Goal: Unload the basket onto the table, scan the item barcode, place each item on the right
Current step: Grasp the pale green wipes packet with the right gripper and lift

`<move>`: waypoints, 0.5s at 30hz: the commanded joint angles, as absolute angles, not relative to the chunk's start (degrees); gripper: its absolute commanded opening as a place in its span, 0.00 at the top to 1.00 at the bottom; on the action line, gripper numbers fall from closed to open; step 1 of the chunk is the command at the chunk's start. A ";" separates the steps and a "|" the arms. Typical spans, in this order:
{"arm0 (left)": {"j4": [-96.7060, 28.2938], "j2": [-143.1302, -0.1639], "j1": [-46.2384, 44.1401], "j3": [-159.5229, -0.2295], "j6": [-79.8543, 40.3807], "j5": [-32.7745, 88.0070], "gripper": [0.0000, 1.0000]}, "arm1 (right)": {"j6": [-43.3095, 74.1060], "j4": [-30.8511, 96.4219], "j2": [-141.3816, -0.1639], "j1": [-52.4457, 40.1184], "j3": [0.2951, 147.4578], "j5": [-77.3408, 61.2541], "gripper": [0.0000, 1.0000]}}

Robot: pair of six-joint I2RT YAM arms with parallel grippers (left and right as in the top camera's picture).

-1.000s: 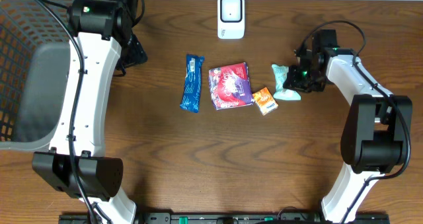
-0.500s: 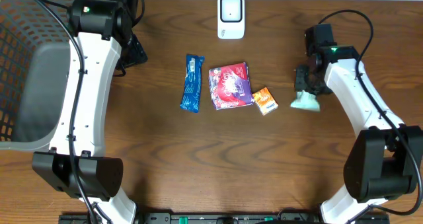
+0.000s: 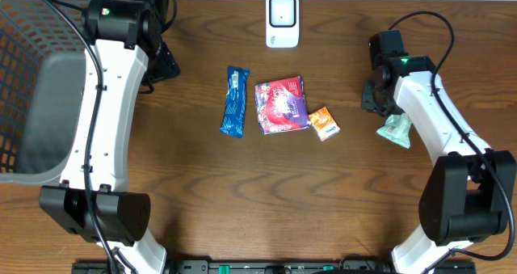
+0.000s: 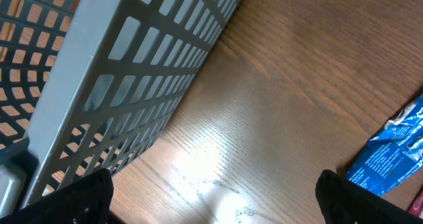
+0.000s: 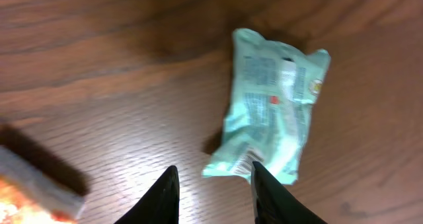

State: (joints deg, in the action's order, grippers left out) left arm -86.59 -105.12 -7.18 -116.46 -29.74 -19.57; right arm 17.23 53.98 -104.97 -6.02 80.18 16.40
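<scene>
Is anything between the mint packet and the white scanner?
Nothing visible. Bare table runs from the mint packet to the scanner. The orange packet and red pouch lie off to the left of that line.

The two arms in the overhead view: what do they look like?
The left arm and the right arm have white rounded shells, black joints and black bases. Black cables run along each. A small green light shows near each wrist. The left tool and the right tool have black fingers.
</scene>
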 commanded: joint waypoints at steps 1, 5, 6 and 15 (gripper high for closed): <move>-86.74 -105.23 -7.03 -116.05 -29.39 -19.79 0.02 | 22.44 55.35 -105.51 -2.85 80.07 19.84 0.65; -86.74 -105.23 -7.03 -116.05 -29.39 -19.79 0.02 | 23.29 55.72 -105.58 1.21 80.07 17.93 0.57; -86.74 -105.23 -7.03 -116.05 -29.39 -19.79 0.02 | 23.29 55.81 -105.67 1.96 80.07 17.87 0.57; -86.74 -105.23 -7.03 -116.03 -29.39 -19.79 0.02 | 23.31 53.30 -105.67 4.14 78.08 17.82 0.99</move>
